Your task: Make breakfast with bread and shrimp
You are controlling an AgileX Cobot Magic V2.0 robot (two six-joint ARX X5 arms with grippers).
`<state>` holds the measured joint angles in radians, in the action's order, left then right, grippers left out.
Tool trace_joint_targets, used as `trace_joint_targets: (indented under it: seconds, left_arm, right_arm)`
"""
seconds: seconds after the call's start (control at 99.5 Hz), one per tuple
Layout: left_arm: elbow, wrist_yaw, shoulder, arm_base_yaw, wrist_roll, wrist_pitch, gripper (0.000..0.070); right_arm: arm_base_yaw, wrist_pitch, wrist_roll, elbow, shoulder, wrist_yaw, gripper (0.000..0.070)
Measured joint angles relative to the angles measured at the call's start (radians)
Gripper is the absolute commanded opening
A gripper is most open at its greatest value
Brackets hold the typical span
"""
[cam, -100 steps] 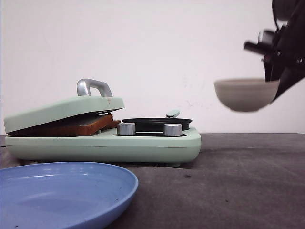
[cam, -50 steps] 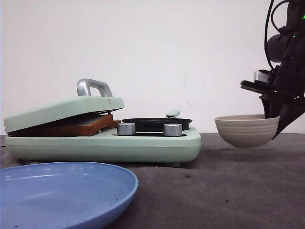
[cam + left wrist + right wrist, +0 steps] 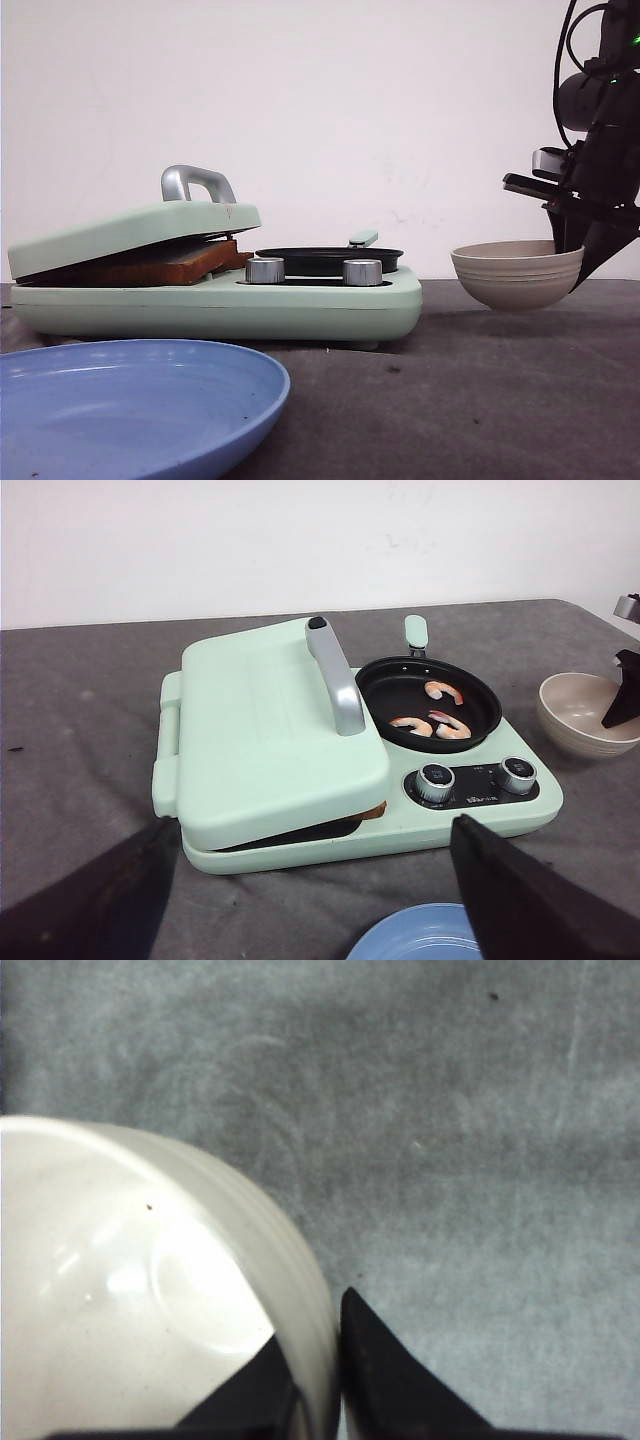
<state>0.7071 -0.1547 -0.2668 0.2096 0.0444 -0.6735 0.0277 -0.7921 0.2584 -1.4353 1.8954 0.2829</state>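
R fingers (image 3: 318, 1385) pinch rim of beige ribbed bowl (image 3: 517, 274), 1 inside, 1 outside; bare grey desk (image 3: 470, 1140) beyond. L fingers (image 3: 300, 900) spread wide, mint-green cooker (image 3: 300, 750) between. 3 pink shrimp (image 3: 438, 716) in black pan (image 3: 430, 695); toasted bread (image 3: 160, 264) under lid.

front: low, near tabletop level, facing the white wall, blue round plate (image 3: 140, 400) close | left wrist: high, looking down from well back over the mint-green breakfast cooker (image 3: 300, 750) | right wrist: very close, straight down on the beige ribbed bowl (image 3: 120, 1290) (seen in all three views)
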Motion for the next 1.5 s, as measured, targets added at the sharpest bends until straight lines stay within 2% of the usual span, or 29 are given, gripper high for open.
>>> trace_joint_targets:
  seconds: [0.743,0.804,0.924,0.995,1.296,1.497]
  left_arm:
    - [0.0,0.0,0.0,0.0,0.0,0.0,0.0463]
    - [0.0,0.0,0.0,0.0,0.0,0.0,0.0463]
    - [0.0,0.0,0.0,0.0,0.0,0.0,0.0463]
    - [0.0,0.0,0.0,0.0,0.0,0.0,0.0463]
    - [0.0,0.0,0.0,0.0,0.01,0.0,0.0463]
    - [0.0,0.0,0.0,0.0,0.01,0.0,0.0463]
  right_arm:
    - [0.007,-0.019,0.0,0.0,0.031,0.0,0.0001]
    - [0.008,-0.019,-0.003,0.0,0.032,0.0,0.0046]
    - [0.011,-0.026,-0.019,0.0,0.032,0.0,0.0279]
    - [0.011,-0.026,-0.022,0.0,0.032,0.0,0.0341]
    - [0.01,-0.031,-0.066,0.001,0.018,0.0,0.0347]
    - [0.008,0.003,-0.079,0.003,-0.113,0.001,0.0347]
